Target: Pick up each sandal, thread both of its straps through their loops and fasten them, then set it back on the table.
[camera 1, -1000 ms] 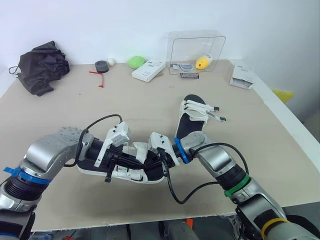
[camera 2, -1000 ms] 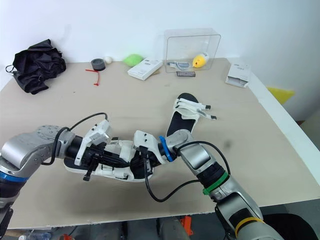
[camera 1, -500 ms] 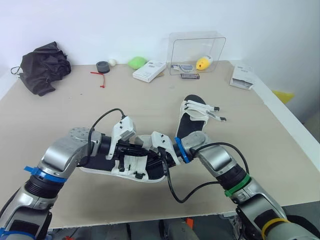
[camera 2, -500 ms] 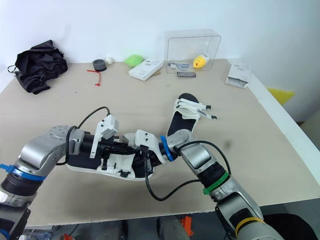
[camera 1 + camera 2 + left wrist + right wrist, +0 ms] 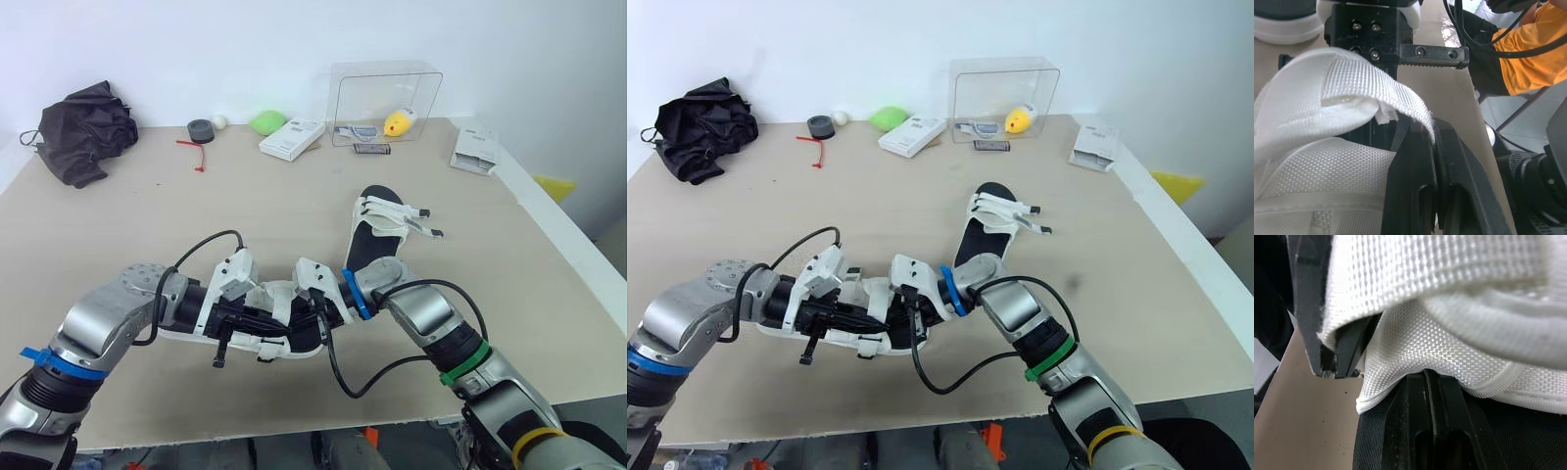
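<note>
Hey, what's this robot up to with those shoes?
The robot is working on the black-soled sandal with white woven straps near the table's front edge. The left gripper is shut on one white strap; the right gripper pinches white webbing beside it. The second matching sandal lies farther back, straps loose.

Near sandal (image 5: 299, 345) front-left of far sandal (image 5: 377, 240), on table (image 5: 147, 215)

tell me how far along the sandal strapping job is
Done: nothing looks fastened yet. The far sandal lies on the table with its strap ends sticking out loose. In hand: the near sandal, with left pincer and right pincer both shut on its white strap; whether it's through a loop is hidden. Left: fasten both its straps, set it back, then the far sandal.
</note>
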You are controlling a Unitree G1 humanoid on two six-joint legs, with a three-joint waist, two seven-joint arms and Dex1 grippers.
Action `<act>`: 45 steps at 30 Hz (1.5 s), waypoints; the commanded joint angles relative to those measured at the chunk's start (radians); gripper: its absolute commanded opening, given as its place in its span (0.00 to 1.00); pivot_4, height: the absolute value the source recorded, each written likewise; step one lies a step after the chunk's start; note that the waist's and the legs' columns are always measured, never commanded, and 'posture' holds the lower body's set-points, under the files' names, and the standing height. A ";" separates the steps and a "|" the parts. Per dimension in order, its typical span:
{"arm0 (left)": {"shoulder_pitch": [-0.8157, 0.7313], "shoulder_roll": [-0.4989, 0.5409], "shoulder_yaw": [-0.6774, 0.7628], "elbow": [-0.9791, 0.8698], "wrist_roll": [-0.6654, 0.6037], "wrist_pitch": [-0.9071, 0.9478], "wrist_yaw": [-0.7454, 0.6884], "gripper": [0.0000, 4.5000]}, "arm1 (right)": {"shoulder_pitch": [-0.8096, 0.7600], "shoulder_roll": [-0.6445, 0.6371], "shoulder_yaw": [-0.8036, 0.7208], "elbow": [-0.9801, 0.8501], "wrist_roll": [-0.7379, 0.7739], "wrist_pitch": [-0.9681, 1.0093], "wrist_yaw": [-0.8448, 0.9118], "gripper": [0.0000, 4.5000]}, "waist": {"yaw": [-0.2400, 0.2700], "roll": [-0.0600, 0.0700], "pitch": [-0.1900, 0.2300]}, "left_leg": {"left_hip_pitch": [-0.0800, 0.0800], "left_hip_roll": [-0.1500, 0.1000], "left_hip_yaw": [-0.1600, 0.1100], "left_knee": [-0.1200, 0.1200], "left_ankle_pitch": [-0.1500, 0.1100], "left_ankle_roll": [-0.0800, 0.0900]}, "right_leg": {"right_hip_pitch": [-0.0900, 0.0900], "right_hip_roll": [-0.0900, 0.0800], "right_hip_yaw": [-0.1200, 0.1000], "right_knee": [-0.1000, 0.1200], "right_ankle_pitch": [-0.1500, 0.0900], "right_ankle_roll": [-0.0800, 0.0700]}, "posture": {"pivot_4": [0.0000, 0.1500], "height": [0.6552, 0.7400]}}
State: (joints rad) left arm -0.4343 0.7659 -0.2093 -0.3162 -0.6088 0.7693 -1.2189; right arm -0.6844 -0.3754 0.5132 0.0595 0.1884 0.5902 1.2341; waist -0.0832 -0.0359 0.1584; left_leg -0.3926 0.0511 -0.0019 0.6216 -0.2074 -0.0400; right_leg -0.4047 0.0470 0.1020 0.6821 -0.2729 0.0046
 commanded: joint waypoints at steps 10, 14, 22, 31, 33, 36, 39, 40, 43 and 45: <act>-0.104 0.013 0.120 0.009 -0.187 0.195 0.006 0.71 | 0.020 -0.009 0.052 0.056 -0.049 0.022 -0.015 0.00 | 0.000 0.000 0.000 | 0.000 0.000 0.000 0.000 0.000 0.000 | 0.000 0.000 0.000 0.000 0.000 0.000 | 1.00 1.00; -0.164 0.141 0.155 0.027 -0.240 0.259 -0.093 0.71 | 0.017 -0.009 0.054 0.059 -0.049 0.019 -0.012 0.00 | -0.002 -0.001 0.001 | 0.000 0.000 -0.001 0.000 0.000 0.000 | -0.001 0.001 -0.001 0.000 0.000 0.000 | 1.00 1.00; -0.081 0.382 0.203 0.030 -0.246 0.229 -0.302 0.71 | 0.014 -0.002 0.064 0.061 -0.050 0.018 -0.006 0.00 | -0.009 -0.001 0.001 | -0.001 0.000 0.000 -0.002 0.000 0.000 | -0.002 0.000 -0.001 0.000 -0.001 -0.002 | 1.00 1.00; 0.229 0.367 0.267 -0.151 -0.220 0.157 -0.176 0.71 | 0.016 -0.011 0.046 0.055 -0.043 0.021 -0.013 0.00 | -0.012 -0.001 0.002 | -0.001 0.001 -0.001 -0.002 0.000 0.000 | -0.002 0.000 -0.001 0.000 -0.002 -0.003 | 1.00 1.00; 0.298 0.325 0.261 -0.168 -0.186 0.120 -0.115 0.71 | 0.019 -0.013 0.032 0.049 -0.035 0.025 -0.020 0.00 | -0.012 -0.001 0.002 | 0.000 0.001 0.001 -0.003 0.000 0.000 | -0.002 -0.001 0.000 0.000 -0.002 -0.003 | 1.00 1.00; 0.372 0.269 0.256 -0.174 -0.132 0.062 -0.043 0.71 | 0.036 -0.013 0.005 0.027 -0.021 0.031 -0.036 0.00 | -0.009 -0.003 0.002 | -0.001 0.001 0.001 -0.002 0.000 0.000 | -0.003 -0.001 0.000 0.000 -0.002 -0.003 | 1.00 1.00; 0.448 0.209 0.245 -0.168 -0.073 -0.014 0.018 0.71 | 0.062 -0.011 -0.043 -0.013 0.010 0.060 -0.058 0.00 | -0.007 -0.003 0.002 | -0.001 0.001 0.000 -0.002 0.000 0.000 | -0.002 -0.003 0.000 0.000 -0.002 -0.003 | 1.00 1.00; 0.463 0.191 0.241 -0.165 -0.053 -0.038 0.036 0.71 | 0.070 -0.012 -0.055 -0.028 0.018 0.066 -0.066 0.00 | -0.005 -0.003 0.002 | -0.001 0.001 0.000 -0.002 0.000 0.000 | -0.003 -0.004 0.000 0.000 -0.002 -0.003 | 1.00 1.00; 0.477 0.131 0.235 -0.159 -0.031 -0.082 0.085 0.71 | 0.087 -0.021 -0.081 -0.072 0.037 0.082 -0.085 0.00 | 0.004 -0.003 0.003 | -0.001 0.001 0.000 -0.002 0.000 0.000 | -0.003 -0.005 0.000 0.000 -0.002 -0.003 | 1.00 1.00; 0.474 0.094 0.231 -0.162 -0.034 -0.088 0.113 0.71 | 0.096 -0.021 -0.109 -0.103 0.058 0.095 -0.100 0.00 | 0.007 -0.003 0.003 | -0.001 0.001 0.001 -0.002 0.000 0.000 | -0.003 -0.005 0.000 0.000 -0.002 -0.003 | 1.00 1.00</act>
State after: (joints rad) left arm 0.0444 0.8697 0.0142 -0.4634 -0.6404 0.7021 -1.1271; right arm -0.5990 -0.3784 0.4297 -0.0303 0.2409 0.6604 1.1677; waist -0.0762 -0.0389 0.1615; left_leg -0.3942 0.0515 -0.0014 0.6197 -0.2078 -0.0405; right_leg -0.4074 0.0422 0.1022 0.6821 -0.2752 0.0019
